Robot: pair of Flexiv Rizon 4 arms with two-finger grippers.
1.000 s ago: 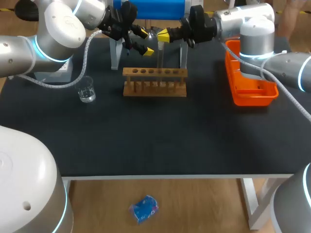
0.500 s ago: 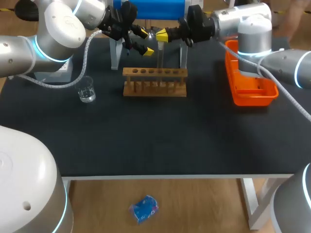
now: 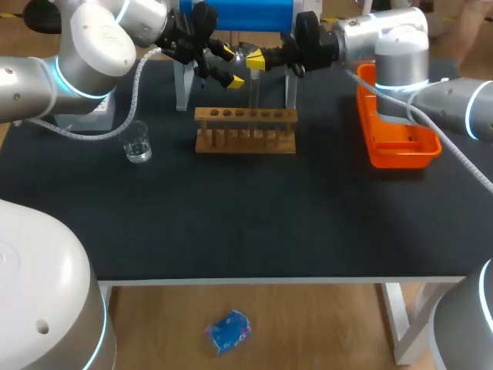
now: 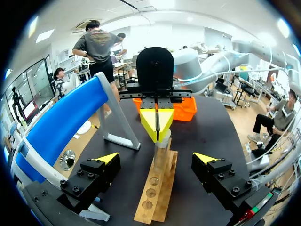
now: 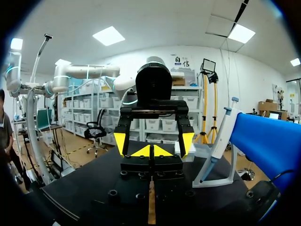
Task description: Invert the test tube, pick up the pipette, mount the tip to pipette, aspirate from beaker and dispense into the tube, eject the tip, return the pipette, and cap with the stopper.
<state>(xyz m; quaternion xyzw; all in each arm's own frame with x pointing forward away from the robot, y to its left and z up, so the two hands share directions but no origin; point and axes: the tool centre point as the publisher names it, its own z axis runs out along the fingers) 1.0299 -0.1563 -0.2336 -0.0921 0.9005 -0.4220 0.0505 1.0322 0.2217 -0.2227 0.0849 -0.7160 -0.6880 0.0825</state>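
**Test tube** (image 3: pixel 253 86): clear glass, upright, at the far middle of the surface (image 3: pixel 246 216). Its upper end is gripped and its lower end reaches the top board of the wooden rack (image 3: pixel 245 129). Whether it sits in a hole cannot be told.

**Right tool** (image 3: pixel 258 59): comes in from the right with its arm level. In the left wrist view its yellow tips (image 4: pixel 156 123) are pressed together on the tube's top end (image 4: pixel 161 143), pinching it from two sides. In its own wrist view the tips (image 5: pixel 151 151) meet in a point and the tube itself is hidden below them.

**Left tool** (image 3: pixel 231 66): just beside the tube, on the side away from the right tool and facing it. Its fingers are spread wide (image 4: pixel 156 159), one to each side of the tube and neither touching it.

**Wooden rack**: a single row of holes, lengthwise under both tools (image 4: pixel 157 188).

**Pipette** (image 5: pixel 220 136): hanging on the blue-topped pipette stand (image 3: pixel 235 14) behind the rack, apart from both tools.

**Beaker** (image 3: pixel 138 142): clear glass, upright on the surface to the left of the rack, well apart from it.

**Orange tray** (image 3: pixel 404 160): at the right edge of the surface, under the right arm.
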